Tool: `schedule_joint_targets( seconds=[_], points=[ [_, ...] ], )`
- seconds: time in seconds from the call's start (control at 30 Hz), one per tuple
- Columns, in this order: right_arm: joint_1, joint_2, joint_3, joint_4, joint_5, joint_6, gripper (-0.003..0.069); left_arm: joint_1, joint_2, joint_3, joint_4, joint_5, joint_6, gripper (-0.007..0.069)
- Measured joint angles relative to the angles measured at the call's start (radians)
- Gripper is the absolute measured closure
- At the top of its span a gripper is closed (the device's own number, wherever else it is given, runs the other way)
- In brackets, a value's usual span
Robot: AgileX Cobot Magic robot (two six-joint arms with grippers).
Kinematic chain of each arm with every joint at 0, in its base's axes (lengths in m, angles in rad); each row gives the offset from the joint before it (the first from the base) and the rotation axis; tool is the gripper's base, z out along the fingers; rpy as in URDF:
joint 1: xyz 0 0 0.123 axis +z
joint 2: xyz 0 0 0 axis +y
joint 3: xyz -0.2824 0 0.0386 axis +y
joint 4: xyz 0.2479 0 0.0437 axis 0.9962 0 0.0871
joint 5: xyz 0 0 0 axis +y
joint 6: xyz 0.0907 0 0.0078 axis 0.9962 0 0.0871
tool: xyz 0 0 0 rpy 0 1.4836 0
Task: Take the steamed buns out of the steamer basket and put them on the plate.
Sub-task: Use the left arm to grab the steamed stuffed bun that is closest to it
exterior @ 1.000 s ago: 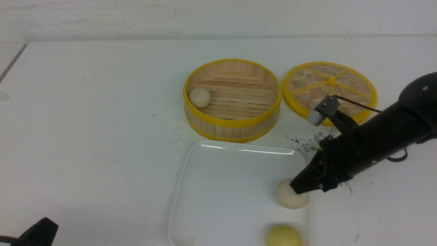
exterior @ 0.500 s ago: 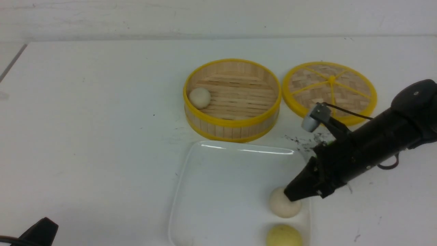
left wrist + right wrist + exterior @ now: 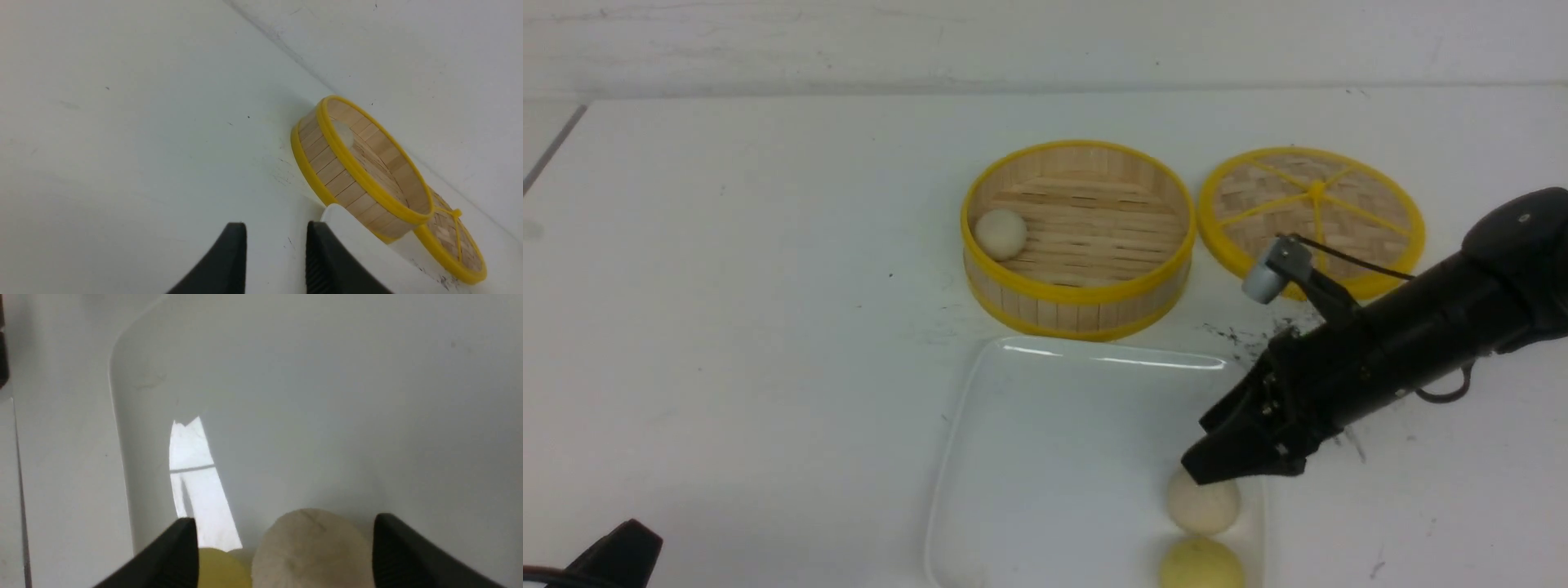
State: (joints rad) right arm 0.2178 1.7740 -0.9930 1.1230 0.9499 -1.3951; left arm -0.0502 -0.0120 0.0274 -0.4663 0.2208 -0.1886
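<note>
Found two of the steamed buns on the plate point(image 3: 1045, 457), close to its right edge: a cream bun point(image 3: 1203, 505) and, just beside it on the near side, a yellow bun point(image 3: 1201, 565). Judged this spot sensible, being within short reach of the right arm and well apart from the steamer basket point(image 3: 1078, 294). Saw the third bun point(image 3: 1001, 234) lying inside the basket, against its left wall, and so counted two of three as moved. Noted the woven lid point(image 3: 1311, 212) flat on the table point(image 3: 727, 286) to the right of the basket, probably put there to leave the basket free from above.

Saw the right gripper point(image 3: 1199, 449) low over the plate with jaws spread wide, one on each side of the cream bun, gripping nothing. Judged the bun, from the right wrist view, as resting on the plate and not squeezed. Saw the left gripper point(image 3: 276, 228) low at the near left of the table, jaws partly apart, empty and touching nothing.
</note>
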Motion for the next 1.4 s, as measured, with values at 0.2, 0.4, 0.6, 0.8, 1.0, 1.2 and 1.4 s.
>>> schedule_joint_targets(
  seconds=[0.2,0.4,0.6,0.8,1.0,1.2,1.4],
  points=[
    [0.0,-0.231,-0.03,0.1,-0.005,-0.076,0.0099,0.0,0.0,-0.108,0.0,-0.076,0.165,0.0384],
    [0.0,-0.529,-0.08,0.009,-0.162,-0.072,0.0097,0.0,0.0,-0.148,-0.006,-0.087,0.215,0.0384],
    [-0.001,-0.75,-0.081,-0.374,-0.267,0.265,0.0097,0.0,0.099,-0.149,-0.006,-0.07,0.218,0.0384],
    [-0.001,-0.924,-0.081,-0.732,-0.222,0.715,0.0097,0.0,0.198,-0.158,-0.005,-0.118,0.243,0.0384],
    [-0.001,-1.091,-0.081,-0.975,-0.066,0.991,0.0097,0.0,0.254,-0.199,-0.003,-0.146,0.32,0.0384],
    [-0.001,-1.2,-0.081,-1.074,0.127,1.127,0.0097,0.0,0.381,-0.261,0.018,-0.148,0.329,0.0384],
    [-0.001,-1.306,-0.02,-1.033,0.245,1.169,0.0097,-0.007,0.53,-0.35,0.055,-0.153,0.329,0.0384]
  ],
)
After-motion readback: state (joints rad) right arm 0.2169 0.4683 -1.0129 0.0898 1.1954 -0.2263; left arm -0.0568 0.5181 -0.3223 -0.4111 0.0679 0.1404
